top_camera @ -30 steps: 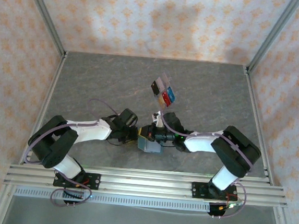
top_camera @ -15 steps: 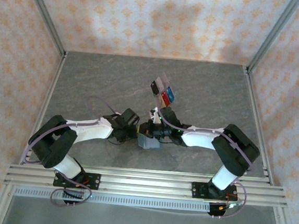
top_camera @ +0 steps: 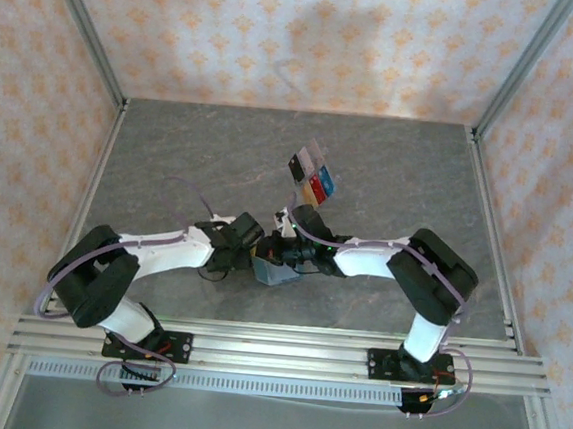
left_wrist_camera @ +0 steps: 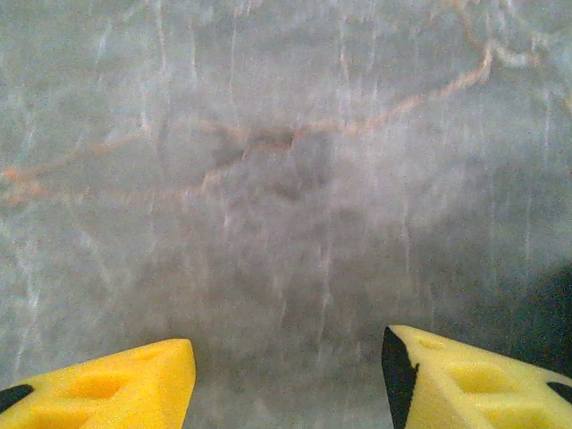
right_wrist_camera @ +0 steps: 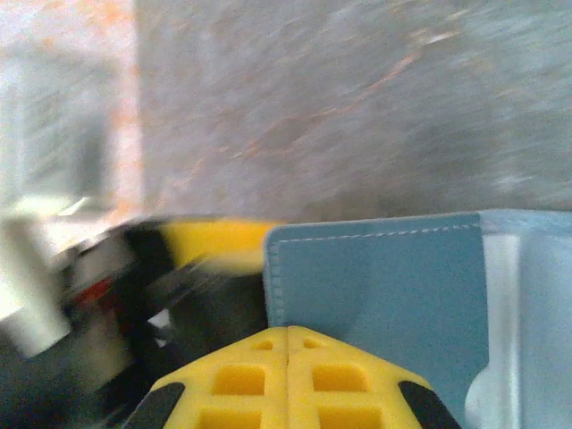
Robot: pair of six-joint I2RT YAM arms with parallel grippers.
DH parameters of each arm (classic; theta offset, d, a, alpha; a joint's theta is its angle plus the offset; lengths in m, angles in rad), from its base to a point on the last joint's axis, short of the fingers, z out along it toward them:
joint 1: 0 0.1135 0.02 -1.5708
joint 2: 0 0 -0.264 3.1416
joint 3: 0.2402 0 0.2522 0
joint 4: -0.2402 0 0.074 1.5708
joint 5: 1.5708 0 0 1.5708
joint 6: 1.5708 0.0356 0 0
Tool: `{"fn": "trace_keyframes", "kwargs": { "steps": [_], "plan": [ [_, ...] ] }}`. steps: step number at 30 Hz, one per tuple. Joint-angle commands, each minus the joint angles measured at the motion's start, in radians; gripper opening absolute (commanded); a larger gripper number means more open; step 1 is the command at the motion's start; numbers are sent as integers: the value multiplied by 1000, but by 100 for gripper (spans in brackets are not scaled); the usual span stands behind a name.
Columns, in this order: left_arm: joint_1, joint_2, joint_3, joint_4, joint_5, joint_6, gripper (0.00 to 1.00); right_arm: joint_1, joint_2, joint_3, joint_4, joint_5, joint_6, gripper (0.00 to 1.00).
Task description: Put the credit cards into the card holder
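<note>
The credit cards (top_camera: pixel 315 183) stand in a row at mid-table, black, red and blue among them. The teal card holder (top_camera: pixel 273 273) lies nearer the arms, between the two grippers. My left gripper (top_camera: pixel 250 255) is at its left edge; in the left wrist view this gripper (left_wrist_camera: pixel 288 375) is open over bare table. My right gripper (top_camera: pixel 282 247) is over the holder from the right. In the right wrist view its fingers (right_wrist_camera: pixel 288 340) are pressed together, with the holder's teal panel (right_wrist_camera: pixel 384 286) just beyond the tips. Whether they touch it I cannot tell.
A clear ridged tray (top_camera: pixel 309 162) holds the cards upright. Metal frame posts (top_camera: pixel 86 36) and patterned walls bound the grey table (top_camera: pixel 191 156) on three sides. An aluminium rail (top_camera: pixel 274 352) runs along the near edge.
My left gripper has opened wider. The right arm has stretched leftward, and the card holder has shifted a little left with it.
</note>
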Motion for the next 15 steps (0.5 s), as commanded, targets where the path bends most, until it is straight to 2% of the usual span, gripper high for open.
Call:
{"fn": "trace_keyframes", "kwargs": {
  "steps": [1,6,8,10,15],
  "plan": [
    [-28,-78,26,-84,-21,43,60,-13,92,-20,-142,144,-5,0],
    [-25,-102,26,-142,-61,25,62,-15,124,-10,-136,145,11,0],
    [-24,-115,15,-123,-36,28,62,-14,125,-10,-126,136,16,0],
    [-24,-123,0,-66,29,40,61,-14,125,-11,-118,124,25,0],
    [-34,-133,-38,160,227,62,50,-17,91,-12,-147,130,36,0]
  ]
}}
